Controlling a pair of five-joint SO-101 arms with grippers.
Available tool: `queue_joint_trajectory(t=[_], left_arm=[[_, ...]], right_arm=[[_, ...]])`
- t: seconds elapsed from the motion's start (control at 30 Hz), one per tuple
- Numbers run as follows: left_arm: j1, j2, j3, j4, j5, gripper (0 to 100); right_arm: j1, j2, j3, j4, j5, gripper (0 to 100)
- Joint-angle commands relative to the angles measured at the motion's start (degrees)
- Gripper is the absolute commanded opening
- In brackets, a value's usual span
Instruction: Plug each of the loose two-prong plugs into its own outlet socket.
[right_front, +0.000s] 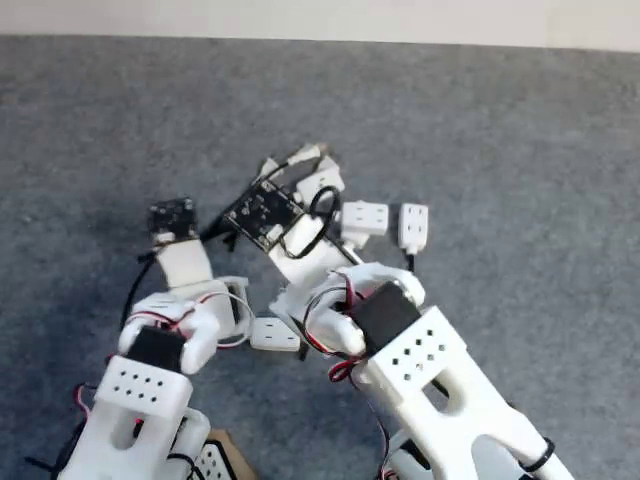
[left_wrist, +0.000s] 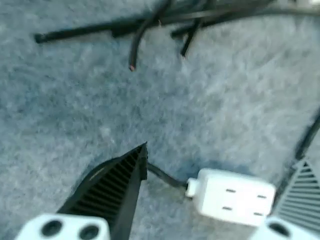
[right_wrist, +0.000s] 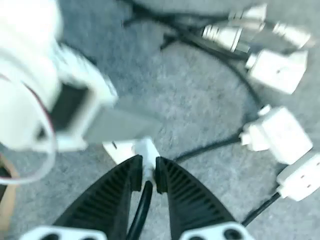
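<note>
Watching from above the table rn: right gripper (right_wrist: 146, 172) is pinched tight on a small white plug (right_wrist: 146, 152), black cord (right_wrist: 140, 205) trailing back btwn the fingers. The plug's nose is still up above a white socket (right_wrist: 119, 150) on the grey carpet (right_wrist: 200, 115), so the prongs aren't in yet. Left gripper (left_wrist: 222, 155) is spread wide w/ a socket block (left_wrist: 232, 196) lying btwn its fingers, not touched afaict. Imo these bits are light, hard plastic, kinda slick, so a socket will prob skate on the carpet when pushed unless sth braces it. The stiff cord could tug the plug off-line too. Best hold is the plug's flat sides, close to the prongs. Spare sockets (right_wrist: 277, 135) lie nearby.
</note>
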Motion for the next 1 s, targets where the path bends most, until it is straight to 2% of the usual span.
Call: queue_joint_trajectory(t=[0.0, 0.17, 0.37, 0.43, 0.63, 0.7, 0.8, 0.97], left_arm=[[1.4, 0.2, -0.7, -0.6, -0.7, 42], [0.7, 0.2, -0.8, -0.6, -0.8, 42], [-9.7, 0.7, -3.6, -1.0, -0.1, 42], [-11.9, 0.7, -4.2, -1.1, 2.9, 42], [-19.4, 0.7, -4.8, -4.7, 8.1, 35], [-19.9, 0.7, -4.8, -5.1, 8.3, 35], [-19.9, 0.7, -4.8, -5.1, 8.3, 35], [-20.1, 0.7, -4.8, -5.0, 8.3, 35]], right_arm=[[-0.3, -2.0, -3.0, 0.0, 0.7, 0.5], [-0.1, -2.0, -2.5, 0.3, 1.0, 0.5], [1.5, -1.8, -2.4, 2.4, 0.9, 0.5], [1.5, -1.3, -2.6, 3.2, 0.6, 0.5], [1.2, 12.3, -7.7, 8.7, -5.0, 0.5], [1.3, 16.9, -12.4, 11.7, -5.8, 0.5], [2.3, 19.7, -18.2, 14.9, -2.8, 0.5], [9.2, 17.5, -8.7, 12.5, -1.0, 0.6]])
